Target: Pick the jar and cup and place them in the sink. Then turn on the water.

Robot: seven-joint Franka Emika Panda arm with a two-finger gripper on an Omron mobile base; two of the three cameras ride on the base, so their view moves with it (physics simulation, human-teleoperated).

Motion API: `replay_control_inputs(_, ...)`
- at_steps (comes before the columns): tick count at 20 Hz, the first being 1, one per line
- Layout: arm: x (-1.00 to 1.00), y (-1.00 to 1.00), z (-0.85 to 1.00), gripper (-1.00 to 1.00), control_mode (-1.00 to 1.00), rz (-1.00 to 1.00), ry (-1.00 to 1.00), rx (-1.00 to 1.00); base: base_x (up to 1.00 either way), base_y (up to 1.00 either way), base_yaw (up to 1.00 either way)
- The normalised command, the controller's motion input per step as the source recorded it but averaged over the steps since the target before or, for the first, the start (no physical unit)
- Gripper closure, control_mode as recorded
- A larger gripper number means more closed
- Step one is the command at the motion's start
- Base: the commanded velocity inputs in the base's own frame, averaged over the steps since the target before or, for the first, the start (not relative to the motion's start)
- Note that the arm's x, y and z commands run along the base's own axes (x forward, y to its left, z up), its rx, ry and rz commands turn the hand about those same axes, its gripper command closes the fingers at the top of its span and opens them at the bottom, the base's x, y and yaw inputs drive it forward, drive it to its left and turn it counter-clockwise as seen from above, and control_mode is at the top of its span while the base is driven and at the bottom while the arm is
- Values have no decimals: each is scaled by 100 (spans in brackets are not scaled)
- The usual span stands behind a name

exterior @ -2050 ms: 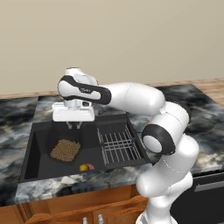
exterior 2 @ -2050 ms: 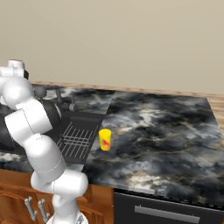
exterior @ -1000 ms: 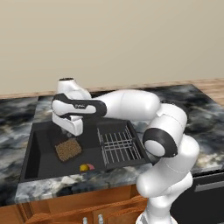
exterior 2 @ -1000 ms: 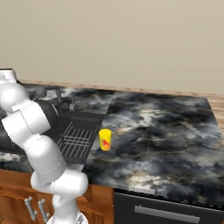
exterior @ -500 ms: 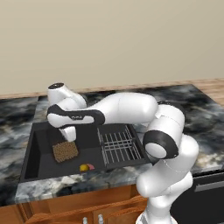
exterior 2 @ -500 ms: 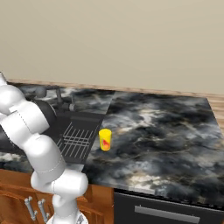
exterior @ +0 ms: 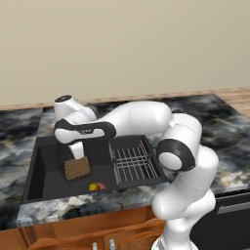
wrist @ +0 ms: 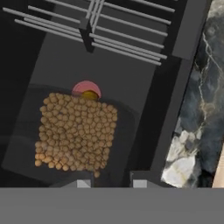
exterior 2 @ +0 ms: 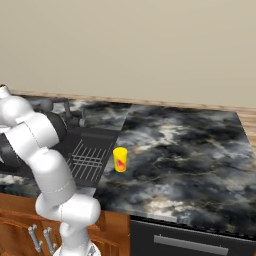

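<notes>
I see gripper (wrist: 109, 183) clamped on jar (exterior: 77, 168), low inside sink (exterior: 34, 161); cup (exterior 2: 119, 159) upright on counter (exterior 2: 190, 150) beside sink.

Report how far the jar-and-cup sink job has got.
Done: nothing fully. In hand: the gripper holds the brown speckled jar low inside the black recessed sink, not yet let go. Left: the small yellow cup stands on the dark marbled counter; no water runs.
</notes>
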Motion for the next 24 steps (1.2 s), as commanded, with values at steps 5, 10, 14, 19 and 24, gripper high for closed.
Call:
replay_control_inputs(5,17,1,-21,100,-100,-12,0,0,0,0,0)
replay_control_inputs(10,4,2,-20,100,-100,-4,-1,0,0,0,0)
replay_control_inputs(14,0,14,-26,100,-100,-4,0,0,0,0,0)
replay_control_inputs(19,0,28,-37,100,-100,-6,0,0,0,0,0)
replay_control_inputs(24,2,35,-29,100,-100,-7,-1,0,0,0,0)
